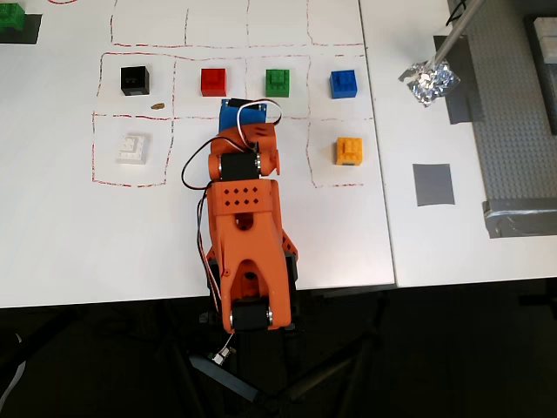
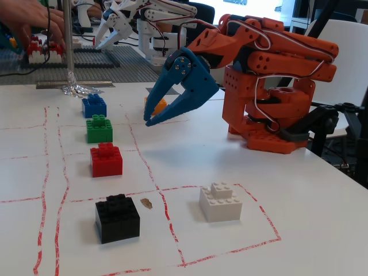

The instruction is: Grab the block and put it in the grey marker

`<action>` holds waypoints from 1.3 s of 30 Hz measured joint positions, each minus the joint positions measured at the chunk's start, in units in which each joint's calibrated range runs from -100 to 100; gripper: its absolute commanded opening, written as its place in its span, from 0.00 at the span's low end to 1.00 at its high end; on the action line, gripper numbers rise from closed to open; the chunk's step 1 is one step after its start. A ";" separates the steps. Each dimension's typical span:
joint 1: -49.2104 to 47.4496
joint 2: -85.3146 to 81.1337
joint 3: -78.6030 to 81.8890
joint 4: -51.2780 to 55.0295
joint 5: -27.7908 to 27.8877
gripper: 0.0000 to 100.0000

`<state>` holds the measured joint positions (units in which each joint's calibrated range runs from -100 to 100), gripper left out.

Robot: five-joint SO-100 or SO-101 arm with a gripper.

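The blue block (image 1: 345,84) sits on the white table in the top row of red-outlined squares, right of a green brick (image 1: 278,82). In the fixed view the blue block (image 2: 94,106) is the farthest in a line of bricks. The grey marker (image 1: 433,184) is a flat dark grey square on the table's right part, with nothing on it; it shows only partly in the fixed view. My gripper (image 2: 147,117) has blue jaws, shut and empty, hovering above the table to the right of the green brick (image 2: 99,127). From overhead, the gripper (image 1: 239,109) lies between the red and green bricks.
A red brick (image 1: 213,82), black brick (image 1: 135,80), white brick (image 1: 133,147) and orange-yellow brick (image 1: 349,150) sit in the squares. Crumpled foil (image 1: 428,83) on a pole base and a grey studded baseplate (image 1: 513,113) lie at the right. Another arm (image 2: 144,23) stands behind.
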<state>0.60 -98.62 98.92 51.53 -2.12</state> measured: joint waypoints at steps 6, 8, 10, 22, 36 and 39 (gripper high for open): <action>0.00 0.00 0.00 0.00 0.24 0.00; 0.00 0.00 0.00 0.00 0.24 0.00; 0.00 0.00 0.00 0.00 0.24 0.00; -1.00 0.00 0.00 0.00 0.29 0.00; -1.00 0.00 0.00 0.00 0.29 0.00; -0.80 0.17 0.00 0.00 0.24 0.00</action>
<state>-0.20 -98.45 98.92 51.53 -1.88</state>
